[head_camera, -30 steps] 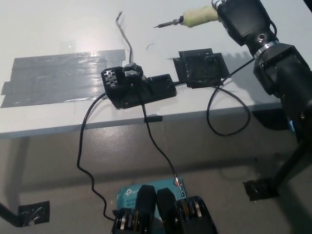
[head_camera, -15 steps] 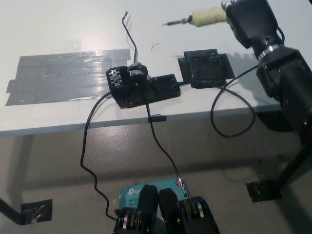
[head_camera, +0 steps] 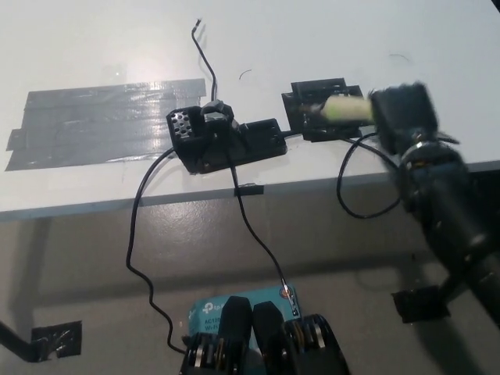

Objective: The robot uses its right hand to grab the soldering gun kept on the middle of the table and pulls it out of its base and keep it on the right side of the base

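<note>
Lowered since the earlier frames: right hand (head_camera: 401,116) and soldering gun (head_camera: 344,108), formerly raised over the far worktop, now just above the black pad (head_camera: 308,92).
Right hand, blurred, is closed around the soldering gun's pale yellow grip, tip pointing left over the pad, right of the base (head_camera: 223,139). Base sits mid-worktop (head_camera: 94,47), beside grey tape (head_camera: 94,129); a black cable (head_camera: 141,234) hangs over the front edge. Left hand is out of view.

You've got a white table (head_camera: 94,47) catching glare, a grey tape patch (head_camera: 94,125) on its left. Below it, your grey floor (head_camera: 78,266) shows black tape scraps (head_camera: 55,341).
</note>
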`<state>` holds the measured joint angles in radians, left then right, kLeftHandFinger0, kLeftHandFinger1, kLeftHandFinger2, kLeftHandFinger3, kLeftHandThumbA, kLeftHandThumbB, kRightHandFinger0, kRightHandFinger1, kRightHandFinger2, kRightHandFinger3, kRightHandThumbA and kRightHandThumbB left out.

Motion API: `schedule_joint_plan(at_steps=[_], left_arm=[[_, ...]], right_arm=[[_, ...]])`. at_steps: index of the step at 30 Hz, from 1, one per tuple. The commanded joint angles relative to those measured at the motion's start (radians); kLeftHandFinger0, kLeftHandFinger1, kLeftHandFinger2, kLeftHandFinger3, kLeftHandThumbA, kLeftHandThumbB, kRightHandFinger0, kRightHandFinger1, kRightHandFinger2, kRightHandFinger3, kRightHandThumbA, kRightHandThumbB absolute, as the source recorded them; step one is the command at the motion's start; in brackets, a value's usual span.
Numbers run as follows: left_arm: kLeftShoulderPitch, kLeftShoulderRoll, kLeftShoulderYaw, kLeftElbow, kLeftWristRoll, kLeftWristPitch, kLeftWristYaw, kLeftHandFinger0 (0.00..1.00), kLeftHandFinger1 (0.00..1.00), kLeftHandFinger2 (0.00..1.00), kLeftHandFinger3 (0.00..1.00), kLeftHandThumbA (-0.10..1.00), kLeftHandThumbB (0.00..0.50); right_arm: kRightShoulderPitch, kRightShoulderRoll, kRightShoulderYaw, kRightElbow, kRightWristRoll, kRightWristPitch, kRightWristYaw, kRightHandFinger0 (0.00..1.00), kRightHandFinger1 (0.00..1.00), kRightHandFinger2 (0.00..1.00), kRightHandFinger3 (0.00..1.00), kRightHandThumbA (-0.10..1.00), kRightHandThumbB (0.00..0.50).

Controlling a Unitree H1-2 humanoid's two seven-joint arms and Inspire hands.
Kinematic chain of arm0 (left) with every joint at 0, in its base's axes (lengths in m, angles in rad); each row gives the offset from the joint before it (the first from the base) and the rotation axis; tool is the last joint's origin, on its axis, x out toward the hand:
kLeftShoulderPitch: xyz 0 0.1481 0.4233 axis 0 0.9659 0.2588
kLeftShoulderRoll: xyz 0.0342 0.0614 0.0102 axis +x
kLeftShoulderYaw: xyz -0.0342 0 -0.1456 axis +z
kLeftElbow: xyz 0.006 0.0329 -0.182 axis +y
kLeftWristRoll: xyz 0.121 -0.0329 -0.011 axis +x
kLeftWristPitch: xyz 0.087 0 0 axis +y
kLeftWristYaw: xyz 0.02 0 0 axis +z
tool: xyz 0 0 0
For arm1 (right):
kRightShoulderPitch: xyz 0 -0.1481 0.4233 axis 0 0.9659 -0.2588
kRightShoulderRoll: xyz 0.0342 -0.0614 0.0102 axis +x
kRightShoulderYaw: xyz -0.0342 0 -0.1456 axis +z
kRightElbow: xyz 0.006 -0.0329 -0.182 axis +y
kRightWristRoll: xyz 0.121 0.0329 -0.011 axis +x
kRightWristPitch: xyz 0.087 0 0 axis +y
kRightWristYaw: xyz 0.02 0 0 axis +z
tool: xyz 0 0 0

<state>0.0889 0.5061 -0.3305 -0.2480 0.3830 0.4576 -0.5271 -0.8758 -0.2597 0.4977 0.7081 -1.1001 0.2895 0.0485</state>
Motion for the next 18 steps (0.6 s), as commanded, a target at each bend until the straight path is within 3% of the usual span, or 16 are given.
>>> schedule_joint_plan(at_steps=[1, 2, 3, 5, 6, 7, 8, 9, 10, 11, 13, 14, 15, 16, 18], left_arm=[[0.003, 0.001, 0.017, -0.027, 0.031, 0.012, -0.041, 0.69, 0.78, 0.81, 0.81, 0.32, 0.086], [0.003, 0.003, 0.015, -0.026, 0.034, 0.012, -0.043, 0.69, 0.78, 0.81, 0.83, 0.33, 0.082], [0.002, 0.005, 0.015, -0.027, 0.035, 0.012, -0.051, 0.7, 0.79, 0.83, 0.87, 0.33, 0.091], [0.0, 0.007, 0.015, -0.025, 0.03, 0.012, -0.06, 0.71, 0.79, 0.83, 0.87, 0.33, 0.089], [0.0, 0.007, 0.017, -0.023, 0.028, 0.012, -0.068, 0.7, 0.78, 0.82, 0.86, 0.33, 0.095], [0.0, 0.007, 0.018, -0.023, 0.028, 0.012, -0.073, 0.69, 0.78, 0.82, 0.85, 0.32, 0.095], [0.001, 0.006, 0.021, -0.02, 0.014, 0.012, -0.071, 0.69, 0.79, 0.82, 0.83, 0.3, 0.098], [0.0, 0.005, 0.022, -0.022, 0.026, 0.012, -0.08, 0.69, 0.79, 0.82, 0.82, 0.31, 0.107], [-0.004, 0.013, 0.013, -0.022, 0.036, 0.012, -0.084, 0.69, 0.79, 0.83, 0.82, 0.34, 0.099], [-0.007, 0.017, 0.007, -0.023, 0.038, 0.012, -0.085, 0.69, 0.79, 0.83, 0.82, 0.34, 0.099], [-0.006, 0.016, 0.017, -0.022, 0.039, 0.012, -0.091, 0.68, 0.78, 0.82, 0.79, 0.35, 0.108], [-0.006, 0.015, 0.021, -0.02, 0.032, 0.012, -0.094, 0.69, 0.79, 0.83, 0.78, 0.35, 0.104], [-0.004, 0.016, 0.021, -0.02, 0.028, 0.012, -0.09, 0.7, 0.8, 0.83, 0.77, 0.35, 0.102], [-0.005, 0.018, 0.019, -0.016, 0.028, 0.012, -0.087, 0.7, 0.79, 0.82, 0.76, 0.35, 0.099], [-0.004, 0.024, 0.015, -0.02, 0.028, 0.012, -0.087, 0.7, 0.79, 0.82, 0.76, 0.37, 0.092]], right_arm=[[-0.052, 0.014, -0.001, -0.04, 0.032, 0.082, 0.128, 0.05, 0.18, 0.48, 0.52, -0.1, 0.0], [-0.056, 0.016, 0.008, -0.038, 0.023, 0.088, 0.145, 0.03, 0.19, 0.49, 0.55, -0.1, 0.001], [-0.056, 0.018, 0.004, -0.047, 0.03, 0.1, 0.175, 0.04, 0.24, 0.54, 0.7, -0.1, 0.0], [-0.057, 0.015, 0.005, -0.046, 0.034, 0.1, 0.181, 0.04, 0.25, 0.54, 0.69, -0.1, 0.0], [-0.059, 0.008, -0.003, -0.053, 0.054, 0.099, 0.212, 0.11, 0.32, 0.62, 0.74, -0.02, 0.0], [-0.06, 0.005, -0.006, -0.057, 0.062, 0.099, 0.226, 0.13, 0.34, 0.63, 0.75, 0.06, 0.0], [-0.063, 0.001, -0.005, -0.058, 0.068, 0.109, 0.258, 0.39, 0.6, 0.76, 0.87, 0.19, 0.0], [-0.066, -0.008, 0.0, -0.071, 0.073, 0.114, 0.305, 0.94, 1.0, 1.0, 1.0, 0.36, 0.003], [-0.079, -0.017, 0.016, -0.066, 0.068, 0.114, 0.356, 1.0, 1.0, 1.0, 1.0, 0.64, 0.09], [-0.083, -0.022, 0.019, -0.067, 0.067, 0.119, 0.378, 1.0, 1.0, 1.0, 1.0, 0.72, 0.102], [-0.102, -0.028, 0.031, -0.053, 0.062, 0.125, 0.414, 1.0, 1.0, 1.0, 1.0, 0.85, 0.228], [-0.115, -0.038, 0.04, -0.051, 0.065, 0.118, 0.456, 1.0, 1.0, 1.0, 1.0, 0.95, 0.381], [-0.124, -0.044, 0.044, -0.046, 0.069, 0.114, 0.483, 1.0, 1.0, 1.0, 1.0, 0.99, 0.462], [-0.131, -0.046, 0.041, -0.039, 0.079, 0.114, 0.496, 1.0, 1.0, 1.0, 1.0, 0.98, 0.498], [-0.137, -0.052, 0.04, -0.045, 0.085, 0.119, 0.513, 1.0, 1.0, 1.0, 1.0, 0.99, 0.5]])
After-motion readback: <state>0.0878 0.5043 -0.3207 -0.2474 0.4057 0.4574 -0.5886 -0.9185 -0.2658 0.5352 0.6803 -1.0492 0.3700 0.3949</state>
